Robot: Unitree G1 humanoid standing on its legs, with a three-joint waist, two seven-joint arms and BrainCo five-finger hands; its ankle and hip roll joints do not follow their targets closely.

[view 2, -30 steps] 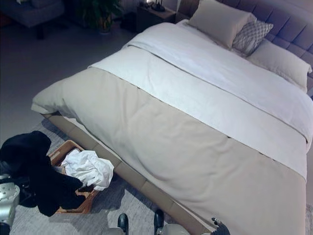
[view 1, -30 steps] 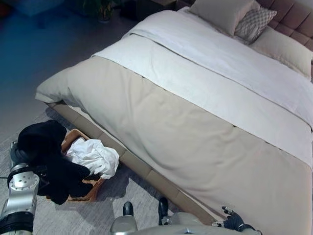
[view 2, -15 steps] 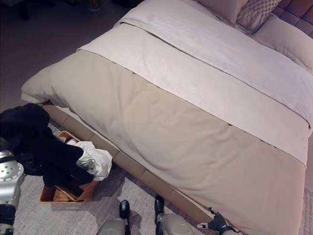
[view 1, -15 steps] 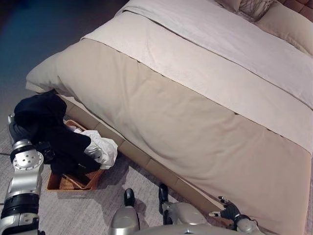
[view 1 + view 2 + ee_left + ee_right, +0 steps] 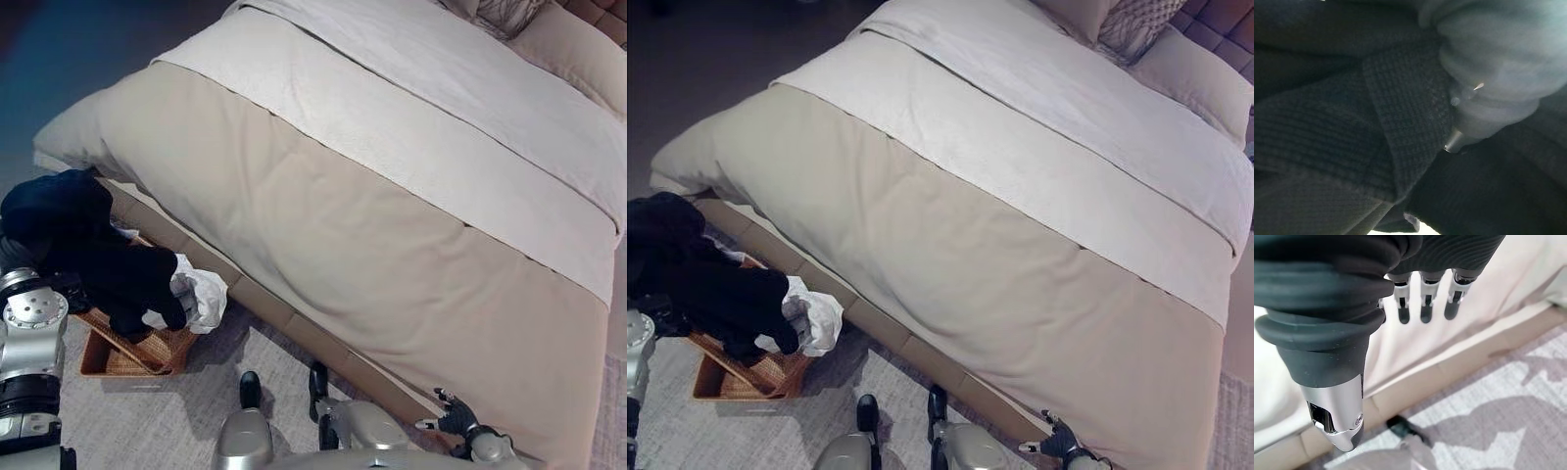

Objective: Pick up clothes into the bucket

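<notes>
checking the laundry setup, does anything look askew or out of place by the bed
Yes: the wicker basket sits tilted on the rug beside the bed, and the white garment spills over its rim. The dark garment hangs over it, covering the left hand.

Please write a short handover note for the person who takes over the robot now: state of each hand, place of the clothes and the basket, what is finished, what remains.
Left hand: wrapped in the black garment, which hangs over the wicker basket; its fingers are hidden by cloth.
Right hand: idle, open, low beside the bed.
White garment: lies in the basket and spills over its rim toward the bed.
Done: white garment in.
Left: lower and release the black garment into the basket, and probably tuck in the white one.
</notes>
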